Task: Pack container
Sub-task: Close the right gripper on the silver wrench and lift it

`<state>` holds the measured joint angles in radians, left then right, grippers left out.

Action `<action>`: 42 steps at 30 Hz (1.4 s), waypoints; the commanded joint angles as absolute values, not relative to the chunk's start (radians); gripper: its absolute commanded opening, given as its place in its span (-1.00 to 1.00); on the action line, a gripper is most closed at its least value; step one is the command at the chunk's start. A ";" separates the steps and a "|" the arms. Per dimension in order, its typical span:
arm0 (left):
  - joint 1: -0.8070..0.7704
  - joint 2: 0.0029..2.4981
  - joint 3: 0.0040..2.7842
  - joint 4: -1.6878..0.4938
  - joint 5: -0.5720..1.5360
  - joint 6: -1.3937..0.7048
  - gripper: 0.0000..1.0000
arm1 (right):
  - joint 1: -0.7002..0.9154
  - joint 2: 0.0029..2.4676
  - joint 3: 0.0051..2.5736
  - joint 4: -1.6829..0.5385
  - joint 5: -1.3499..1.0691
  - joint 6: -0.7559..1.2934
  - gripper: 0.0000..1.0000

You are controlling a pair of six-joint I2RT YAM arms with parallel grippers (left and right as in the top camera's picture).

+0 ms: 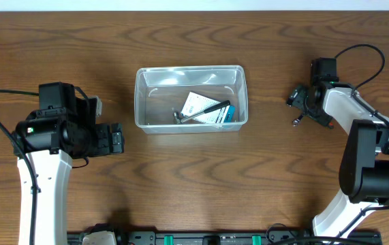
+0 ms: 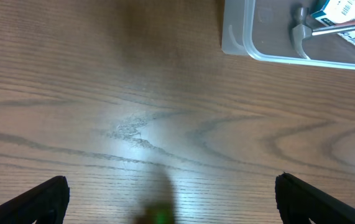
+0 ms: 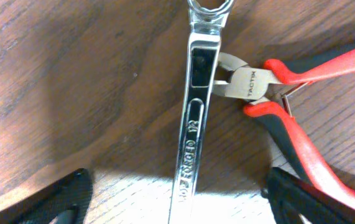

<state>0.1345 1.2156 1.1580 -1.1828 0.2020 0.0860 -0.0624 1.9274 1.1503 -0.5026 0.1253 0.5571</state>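
The clear plastic container [image 1: 139, 102] stands mid-table; its corner shows in the left wrist view [image 2: 236, 37]. Inside lie a small hammer [image 1: 204, 112] and a white and teal packet [image 1: 195, 102]; both also show in the left wrist view, hammer [image 2: 301, 34] and packet [image 2: 351, 15]. My right gripper [image 3: 177, 199] is open, low over a silver wrench [image 3: 196, 112] that runs between its fingers. Red-handled pliers [image 3: 289, 118] lie beside the wrench, their jaws touching it. My left gripper [image 2: 171, 199] is open and empty over bare wood, left of the container.
The right gripper [image 1: 302, 102] sits to the right of the container and covers most of the wrench and pliers in the overhead view. The left gripper [image 1: 116, 141] is at the container's lower left. A black rail [image 1: 208, 238] runs along the front edge.
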 commanded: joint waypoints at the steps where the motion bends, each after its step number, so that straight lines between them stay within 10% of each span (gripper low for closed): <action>1: 0.131 1.216 1.164 -1.192 0.190 0.089 0.96 | -0.076 1.982 1.142 -0.502 0.083 0.579 0.72; 18: 0.131 1.216 1.164 -1.192 0.190 0.089 0.96 | -0.075 1.982 1.142 -0.578 0.047 0.578 0.37; 33: 0.131 1.216 1.164 -1.193 0.190 0.088 0.96 | -0.075 1.982 1.142 -0.595 0.044 0.579 -0.84; 42: 0.131 1.216 1.164 -1.196 0.190 0.088 0.96 | -0.075 1.982 1.142 -0.599 0.044 0.569 -0.98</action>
